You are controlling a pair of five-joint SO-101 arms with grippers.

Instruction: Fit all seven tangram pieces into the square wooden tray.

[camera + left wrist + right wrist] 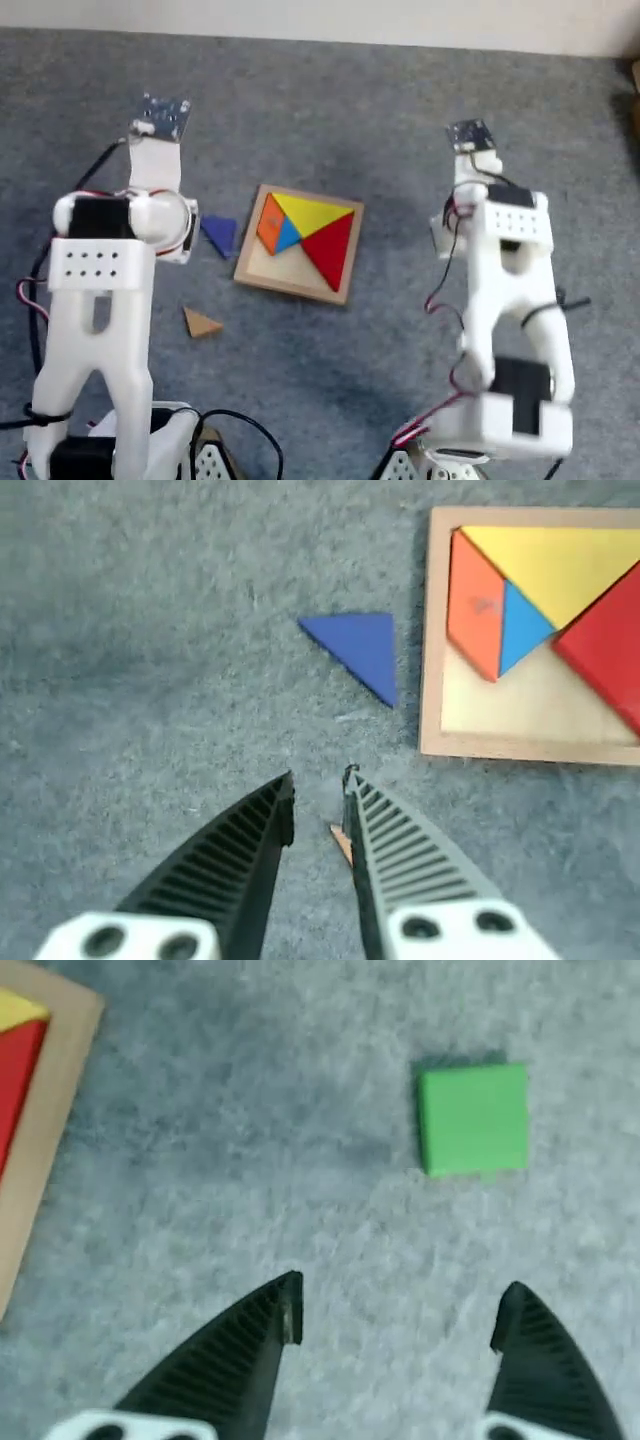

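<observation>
A robotics lab is indicated: a left arm [95,300] and right arm [510,290] with exposed wires [432,298] are set at a grey felt-covered table [330,110] below a pale wall [350,18].

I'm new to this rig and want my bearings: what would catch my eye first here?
The wooden tray in the middle of the table, partly filled with bright pieces, draws the eye first. Loose around it lie a dark-blue triangle beside the tray, a tan triangle by the left arm, and a green square ahead of the open right gripper.
</observation>
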